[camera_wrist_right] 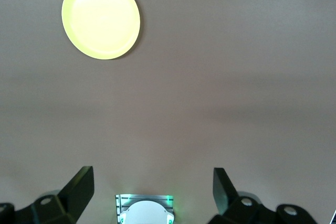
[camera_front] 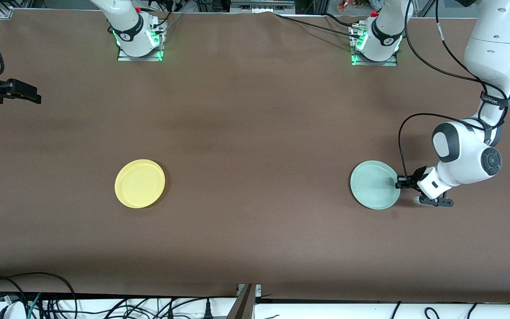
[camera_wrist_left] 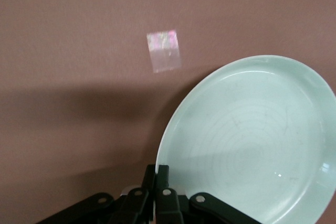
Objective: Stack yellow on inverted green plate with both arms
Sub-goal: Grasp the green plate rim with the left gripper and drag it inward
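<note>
Brown table (camera_front: pixel 255 110) with basically nothing on it but two plates, so here's where things stand. Green plate (camera_front: pixel 375 184) sits toward the left arm's end, yellow (camera_front: pixel 140 183) toward the right arm's end, well apart, about level with each other and a bit closer to the camera-side edge than to the bases.

Left gripper (camera_front: pixel 400 183) is down at the green plate's rim on the side facing the table's end, fingers pinched fully together on that edge. Looks to me like the flip is only just starting: the plate seems right side up and I can't say it's lifted at all. So still to do, I'd guess: turn it over, set it down, then bring yellow across and stack it.

Right gripper (camera_front: pixel 31 95) hangs over the table's end edge on its own side, jaws spread wide, holding nothing, just waiting.

View differences: the left wrist view shows the pinch on the rim up close, plus rings in the plate's bowl and a shiny patch of tape (camera_wrist_left: pixel 164 51) on the table, which the front view barely hints at. The right wrist view shows yellow (camera_wrist_right: pixel 101 17) and the spread fingers (camera_wrist_right: pixel 80 187).
</note>
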You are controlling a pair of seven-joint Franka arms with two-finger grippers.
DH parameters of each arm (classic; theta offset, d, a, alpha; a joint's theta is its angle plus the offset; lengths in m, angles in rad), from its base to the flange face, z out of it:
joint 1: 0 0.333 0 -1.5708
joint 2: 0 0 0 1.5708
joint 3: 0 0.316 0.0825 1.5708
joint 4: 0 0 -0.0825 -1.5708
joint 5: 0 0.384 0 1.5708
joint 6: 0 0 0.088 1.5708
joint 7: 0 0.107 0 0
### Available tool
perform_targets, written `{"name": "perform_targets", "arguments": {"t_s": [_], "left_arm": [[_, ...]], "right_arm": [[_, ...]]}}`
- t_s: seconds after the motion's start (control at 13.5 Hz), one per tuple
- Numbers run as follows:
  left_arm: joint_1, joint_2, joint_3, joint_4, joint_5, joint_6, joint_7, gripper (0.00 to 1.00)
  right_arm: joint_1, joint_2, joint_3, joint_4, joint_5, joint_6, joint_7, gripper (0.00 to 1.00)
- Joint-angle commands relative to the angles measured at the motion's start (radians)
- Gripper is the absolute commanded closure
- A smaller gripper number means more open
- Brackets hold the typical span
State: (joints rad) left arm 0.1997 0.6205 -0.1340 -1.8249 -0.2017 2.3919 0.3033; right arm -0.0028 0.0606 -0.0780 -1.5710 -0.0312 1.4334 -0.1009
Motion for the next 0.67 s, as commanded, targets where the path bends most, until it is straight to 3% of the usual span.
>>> {"name": "perform_targets", "arguments": {"t_s": [0.0,0.37,0.59], "left_arm": [[-0.014,-0.022,-0.022,0.068,-0.021,-0.029,0.027,1.00],[-0.140,-0.021,-0.030,0.191,0.010,-0.060,-0.032,1.00],[-0.233,-0.021,-0.030,0.268,0.212,-0.060,-0.191,1.00]], "right_arm": [[-0.002,0.010,0.003,0.023,-0.012,-0.013,0.000,0.00],[-0.002,0.010,0.001,0.023,-0.012,-0.013,0.001,0.00],[-0.002,0.010,0.003,0.023,-0.009,-0.013,0.001,0.00]]}}
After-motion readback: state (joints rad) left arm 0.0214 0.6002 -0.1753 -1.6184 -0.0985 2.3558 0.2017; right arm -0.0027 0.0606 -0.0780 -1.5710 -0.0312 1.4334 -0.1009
